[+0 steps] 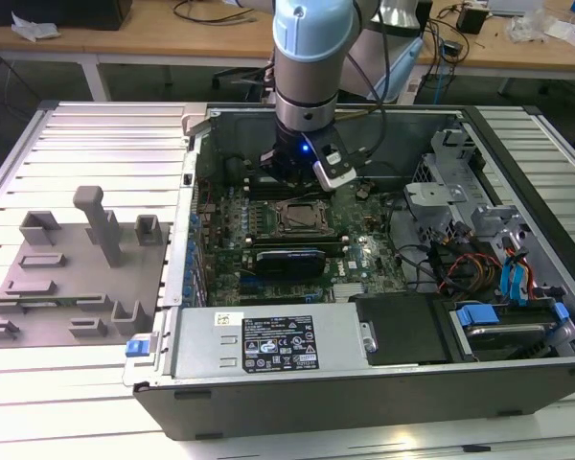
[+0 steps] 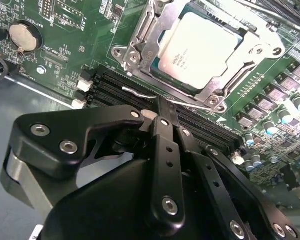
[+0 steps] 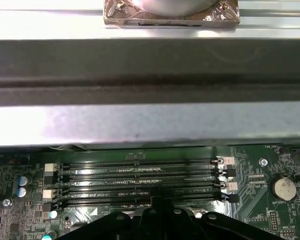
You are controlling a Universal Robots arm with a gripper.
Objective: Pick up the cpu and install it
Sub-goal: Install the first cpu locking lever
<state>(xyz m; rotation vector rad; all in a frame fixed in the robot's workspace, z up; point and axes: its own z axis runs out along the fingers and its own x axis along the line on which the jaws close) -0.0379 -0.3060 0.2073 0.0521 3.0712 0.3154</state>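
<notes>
in the exterior view, the pale blue and silver robot arm (image 1: 311, 57) reaches down into the open dark metal computer case (image 1: 364, 383), and its black gripper (image 1: 289, 175) hangs low over the green motherboard (image 1: 355, 251). just in front of the gripper, apart from it, sits the square black-and-metal socket frame (image 1: 302, 217), with something flat lying inside it. well away from the gripper, toward the exterior view's left, a grey plastic fixture with upright blocks (image 1: 77, 264) rests on the ribbed white table (image 1: 77, 144).

in the second wrist view, the black gripper (image 2: 162, 112) has its two fingers pressed together to a narrow tip with nothing between them. straight beyond that tip lies the cpu (image 2: 199, 46), a flat square chip with a pale silvery metal top, seated inside the silver socket frame (image 2: 135, 42) and not touched by the gripper. the thin wire retention lever (image 2: 140, 92) runs between the fingertip and the frame, just beside the black memory slots (image 2: 110, 82). a round silver coin battery (image 2: 22, 36) sits off to one side of the gripper.

in the first wrist view, the gripper's black linkage (image 3: 155, 220) stands over the four long black memory slots (image 3: 140, 180), with the coin battery (image 3: 282, 187) nearby and the case's grey metal wall (image 3: 150, 122) beyond.
</notes>
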